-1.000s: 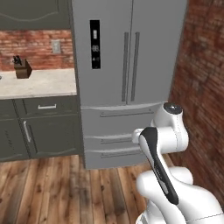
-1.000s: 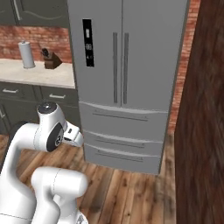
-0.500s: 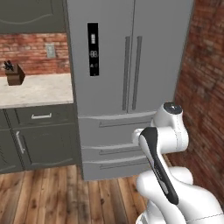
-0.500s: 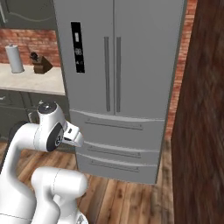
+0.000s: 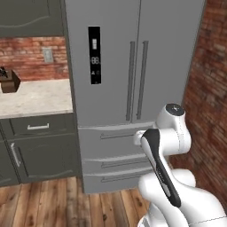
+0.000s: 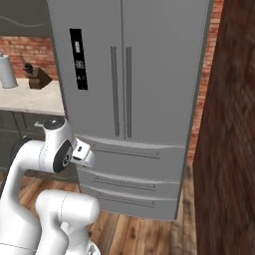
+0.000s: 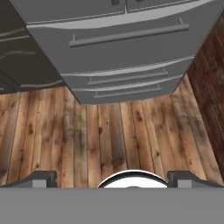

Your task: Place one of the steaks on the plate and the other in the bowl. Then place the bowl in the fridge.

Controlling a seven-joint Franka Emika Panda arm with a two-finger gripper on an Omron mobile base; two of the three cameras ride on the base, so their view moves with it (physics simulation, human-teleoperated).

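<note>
**Operator:** I am looking at the fridge [image 5: 133, 88] straight ahead. Both upper doors are shut, with the two long handles side by side at the middle seam and the black display panel [image 5: 94, 55] on the left door. The drawers below are shut as well.

**Observer:** Where is the arm?

**Operator:** Folded up close in front of the fridge's lower part. From the left base camera I see its wrist joint against the drawer fronts, right of centre. From the right base camera the wrist end sits near the upper drawer's left side.

**Observer:** And the gripper?

**Operator:** The gripper [image 7: 112, 179] points down at the wooden floor [image 7: 109, 131] just in front of the fridge. In the hand camera I see its two dark tips at the far left and far right of the bottom edge, so the fingers [image 7: 41, 178] stand wide apart with nothing between them.

**Observer:** What else is around?

**Operator:** Left of the fridge runs a pale counter [image 5: 35, 97] over dark-grey cabinets [image 5: 40, 150], backed by brick. A brown knife block [image 6: 39, 77] stands at the back of it, and a white cylinder [image 6: 6, 72] stands further left. A brick wall [image 5: 208, 88] closes the right side.
</note>
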